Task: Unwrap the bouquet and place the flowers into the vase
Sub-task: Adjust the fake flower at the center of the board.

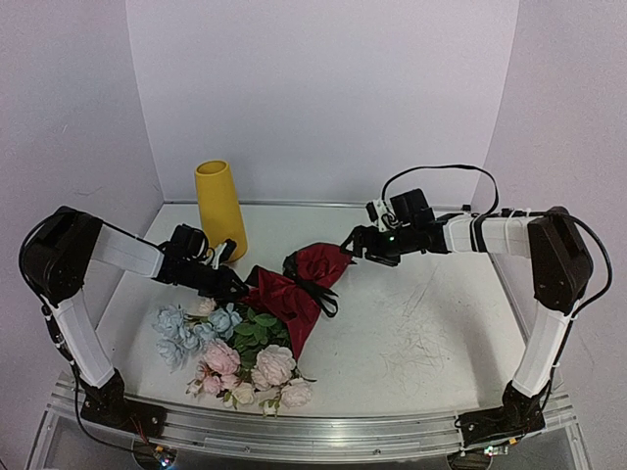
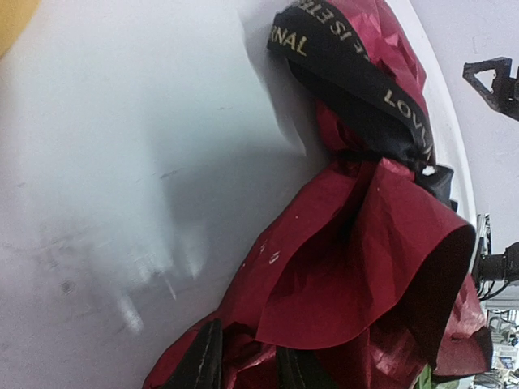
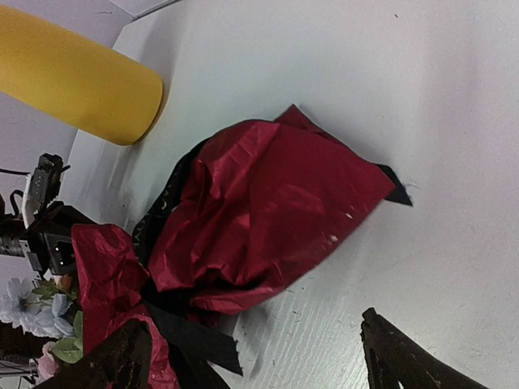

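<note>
The bouquet [image 1: 269, 323] lay on the white table [image 1: 421, 333], rose heads at the near left and tail pointing back-right. The smooth yellow cone vase [image 1: 220, 208] stood upright just behind it. Its crinkled, glossy dark red paper [image 1: 289, 294] looked stiff and tear-prone, so any pull should probably be slow and outward. The left gripper [image 1: 237, 284] was narrowed on a paper fold. The right gripper [image 1: 351, 245] hung wide beside the tail. The knotted black ribbon [image 2: 357, 77] likely needed loosening first.

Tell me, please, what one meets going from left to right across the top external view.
yellow vase → dark red wrapping paper → right gripper
</note>
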`<state>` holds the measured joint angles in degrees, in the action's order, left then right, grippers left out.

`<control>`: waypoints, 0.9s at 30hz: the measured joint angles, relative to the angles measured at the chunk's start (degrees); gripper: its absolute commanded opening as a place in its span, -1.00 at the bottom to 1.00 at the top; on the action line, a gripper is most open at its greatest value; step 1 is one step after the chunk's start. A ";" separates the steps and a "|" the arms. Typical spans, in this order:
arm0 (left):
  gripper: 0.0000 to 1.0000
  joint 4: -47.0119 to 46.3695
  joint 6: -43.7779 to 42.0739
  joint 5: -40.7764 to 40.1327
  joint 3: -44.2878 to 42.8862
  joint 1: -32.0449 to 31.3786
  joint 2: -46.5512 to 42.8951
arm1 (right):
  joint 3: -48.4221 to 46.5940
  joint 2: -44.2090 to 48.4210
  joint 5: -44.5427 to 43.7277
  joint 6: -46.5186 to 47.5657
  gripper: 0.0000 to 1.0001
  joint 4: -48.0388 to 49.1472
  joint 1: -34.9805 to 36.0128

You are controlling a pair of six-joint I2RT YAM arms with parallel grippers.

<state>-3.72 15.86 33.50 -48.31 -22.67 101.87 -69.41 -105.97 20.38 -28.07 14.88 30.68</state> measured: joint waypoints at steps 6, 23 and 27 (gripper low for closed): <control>-0.12 0.28 1.78 -0.45 -3.37 -2.38 1.00 | -1.50 -1.66 2.08 1.53 0.71 -0.91 0.00; 0.26 9.81 -0.07 -7.85 -7.64 -2.41 -10.80 | 5.01 -1.16 7.56 5.72 0.42 -5.59 0.08; 0.26 10.37 0.01 -7.13 -10.93 -2.41 -9.95 | 5.00 -1.19 9.37 5.41 0.38 -5.11 0.57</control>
<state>6.66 15.87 26.37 -59.24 -25.08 91.92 -64.41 -107.16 29.75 -22.66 9.77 31.25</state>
